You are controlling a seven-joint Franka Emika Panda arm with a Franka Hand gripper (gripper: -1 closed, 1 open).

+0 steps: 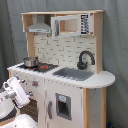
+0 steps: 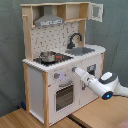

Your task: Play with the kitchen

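Kitchen [image 2: 60,65] directly ahead of hand [image 2: 75,70] (at knob panel)

**Hidden, cropped and unclear**

In the first exterior view the kitchen [image 1: 62,65] loses its base to the bottom edge, and the arm [image 1: 17,95] is cut off at the lower left corner. In the second exterior view the gripper [image 2: 76,70] nears the front panel (finger state unreadable), and the arm partly covers the right-hand door [image 2: 92,75].
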